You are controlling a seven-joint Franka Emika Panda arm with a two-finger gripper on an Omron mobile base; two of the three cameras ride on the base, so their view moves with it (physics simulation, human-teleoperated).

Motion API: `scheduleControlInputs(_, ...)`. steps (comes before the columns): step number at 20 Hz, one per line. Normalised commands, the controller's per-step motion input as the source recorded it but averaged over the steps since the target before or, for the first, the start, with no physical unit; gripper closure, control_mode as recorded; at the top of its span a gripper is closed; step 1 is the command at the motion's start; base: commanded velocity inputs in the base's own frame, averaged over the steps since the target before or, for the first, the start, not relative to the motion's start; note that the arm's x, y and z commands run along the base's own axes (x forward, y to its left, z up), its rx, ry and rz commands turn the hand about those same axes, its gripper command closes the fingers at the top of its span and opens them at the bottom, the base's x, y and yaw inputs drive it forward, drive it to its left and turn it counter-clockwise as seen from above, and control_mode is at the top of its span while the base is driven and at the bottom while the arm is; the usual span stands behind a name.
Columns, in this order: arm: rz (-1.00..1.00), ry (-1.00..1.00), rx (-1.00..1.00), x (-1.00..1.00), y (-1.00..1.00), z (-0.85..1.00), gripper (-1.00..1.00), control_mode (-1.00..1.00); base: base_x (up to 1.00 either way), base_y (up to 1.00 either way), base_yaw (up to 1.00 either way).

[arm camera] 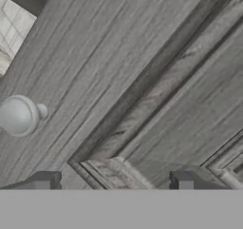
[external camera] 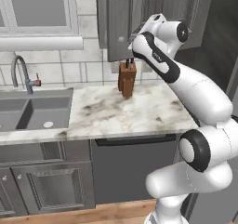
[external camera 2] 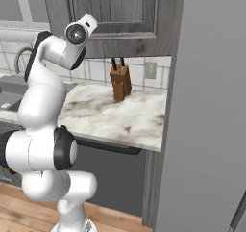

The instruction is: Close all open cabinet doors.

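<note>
A dark grey wood-grain cabinet door (external camera: 116,18) with a round silver knob (external camera: 122,39) hangs above the counter and seems to stand slightly out from its neighbour (external camera: 190,9). From the right base view the door (external camera 2: 115,9) rises just behind my raised hand. My gripper (arm camera: 114,180) is open, very close to the door's framed panel (arm camera: 156,95), with nothing between its fingertips (arm camera: 45,179). The knob (arm camera: 19,114) lies off to the left of the fingers. The wrist (external camera: 157,19) sits in front of the door's left-to-middle part.
A brown knife block (external camera: 127,79) stands on the marble counter (external camera: 139,116) under the cabinets. The sink (external camera: 28,111) and faucet (external camera: 21,72) are to the left. A tall grey panel (external camera 2: 211,106) closes off the right side. Base cabinets (external camera: 51,186) run below.
</note>
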Motion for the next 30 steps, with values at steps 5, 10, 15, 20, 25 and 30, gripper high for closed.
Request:
scheduleControlInputs(5, 0.00, 0.00, -0.02, 0.69, 0.00, -0.12, -1.00, -1.00, 0.00, 0.00, 0.00)
scheduleControlInputs(10, 0.00, 0.00, -0.03, 0.68, 0.00, -0.18, -1.00, -1.00, 0.00, 0.00, 0.00)
scheduleControlInputs(15, 0.00, 0.00, -0.03, 0.67, 0.00, -0.19, -1.00, -1.00, 0.00, 0.00, 0.00)
scheduleControlInputs(20, 0.00, 0.00, -0.02, 0.65, 0.00, -0.17, -1.00, -1.00, 0.00, 0.00, 0.00)
scheduleControlInputs(25, 0.00, 0.00, -0.02, 0.63, 0.00, -0.17, -1.00, -1.00, 0.00, 0.00, 0.00)
scheduleControlInputs(30, 0.00, 0.00, -0.03, 0.58, 0.01, -0.22, -1.00, -1.00, 0.00, 0.00, 0.00)
